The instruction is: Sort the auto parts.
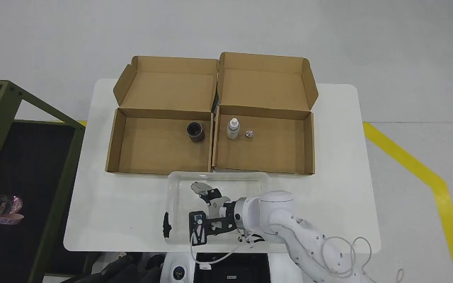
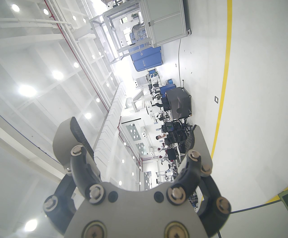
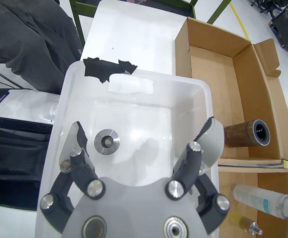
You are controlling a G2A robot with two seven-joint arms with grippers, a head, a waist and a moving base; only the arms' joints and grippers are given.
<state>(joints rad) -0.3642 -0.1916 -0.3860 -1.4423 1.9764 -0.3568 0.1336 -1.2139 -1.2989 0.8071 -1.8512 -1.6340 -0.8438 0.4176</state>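
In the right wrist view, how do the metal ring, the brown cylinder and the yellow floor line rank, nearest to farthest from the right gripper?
From the right gripper:
1. Metal ring: in the clear tray, just under the gripper.
2. Brown cylinder: in the cardboard box next to the tray.
3. Yellow floor line: on the floor, past the table.

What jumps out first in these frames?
The right end effector hangs open over a clear bin at the near edge of the table, with a lone metal ring on the bin's floor. Behind it, one cardboard box holds a dark cylinder, and the second cardboard box holds a white bottle and a small part.
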